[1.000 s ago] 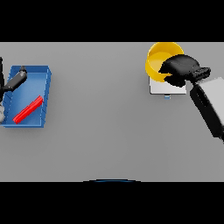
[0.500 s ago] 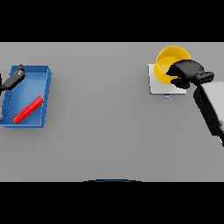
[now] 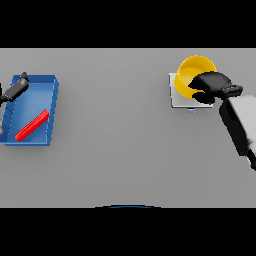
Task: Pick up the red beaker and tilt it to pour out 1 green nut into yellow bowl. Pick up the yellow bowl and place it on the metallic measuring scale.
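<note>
Grey counter [image 3: 120,150] ahead: my right hand [image 3: 212,85] has fingers curled on the round yellow bowl [image 3: 192,72], which is held just above the pale scale [image 3: 177,97]; left hand [image 3: 15,89] fingers I can't tell.

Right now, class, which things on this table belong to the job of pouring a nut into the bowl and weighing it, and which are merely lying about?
Belong to the job:
- yellow bowl, over the scale
- metallic measuring scale, partly under the bowl
- right hand, curled on the bowl's rim
- red beaker, lying in the tray

Lying about:
- blue tray
- left hand, at the tray's far left corner
</note>
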### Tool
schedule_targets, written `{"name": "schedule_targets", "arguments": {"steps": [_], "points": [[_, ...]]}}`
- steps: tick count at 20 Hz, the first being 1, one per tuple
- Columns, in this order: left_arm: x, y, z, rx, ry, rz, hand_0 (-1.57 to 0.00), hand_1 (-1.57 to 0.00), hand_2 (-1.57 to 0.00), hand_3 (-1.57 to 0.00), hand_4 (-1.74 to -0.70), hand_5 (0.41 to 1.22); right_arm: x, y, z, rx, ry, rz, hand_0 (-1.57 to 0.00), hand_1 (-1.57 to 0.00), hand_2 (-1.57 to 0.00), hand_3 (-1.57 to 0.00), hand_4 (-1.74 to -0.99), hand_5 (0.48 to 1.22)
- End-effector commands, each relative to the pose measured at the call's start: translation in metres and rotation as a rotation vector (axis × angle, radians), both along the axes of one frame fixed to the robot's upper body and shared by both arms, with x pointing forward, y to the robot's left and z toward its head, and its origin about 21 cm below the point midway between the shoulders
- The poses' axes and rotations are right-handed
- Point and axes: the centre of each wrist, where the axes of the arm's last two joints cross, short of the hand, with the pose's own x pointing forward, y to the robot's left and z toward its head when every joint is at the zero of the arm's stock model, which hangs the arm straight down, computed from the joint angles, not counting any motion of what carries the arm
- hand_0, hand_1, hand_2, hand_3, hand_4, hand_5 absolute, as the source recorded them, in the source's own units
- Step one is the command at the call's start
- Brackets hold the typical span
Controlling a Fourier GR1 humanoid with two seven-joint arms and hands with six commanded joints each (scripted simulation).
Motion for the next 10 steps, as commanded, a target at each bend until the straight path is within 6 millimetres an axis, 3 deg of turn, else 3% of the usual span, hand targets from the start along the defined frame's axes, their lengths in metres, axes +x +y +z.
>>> {"name": "schedule_targets", "arguments": {"steps": [1,3,5,10], "points": [[0.000,-0.001,-0.001,-0.001,0.003,-0.002,0.00,0.00,0.00,0.00,-0.72,0.668,0.001,-0.001,0.002,0.001,0.004,0.012,-1.23,-1.10,-1.09,-0.89,-1.657,1.149],[0.002,0.000,-0.002,-0.006,0.011,0.004,0.00,0.00,0.00,0.00,-0.72,0.667,0.001,0.002,0.004,-0.024,0.009,0.018,-0.79,-0.71,-0.78,-0.72,-1.609,1.029],[0.001,-0.001,-0.005,-0.008,0.006,0.005,0.00,0.00,0.00,0.00,-0.72,0.663,0.004,0.005,0.005,-0.059,0.015,0.035,-0.51,-0.45,-0.55,-0.60,-1.579,0.955],[0.001,-0.001,-0.011,-0.007,0.013,0.006,0.00,0.00,0.00,0.00,-0.72,0.664,0.003,0.001,0.003,-0.041,0.012,0.084,-0.17,-0.15,-0.19,-0.39,-1.546,0.856]]}}
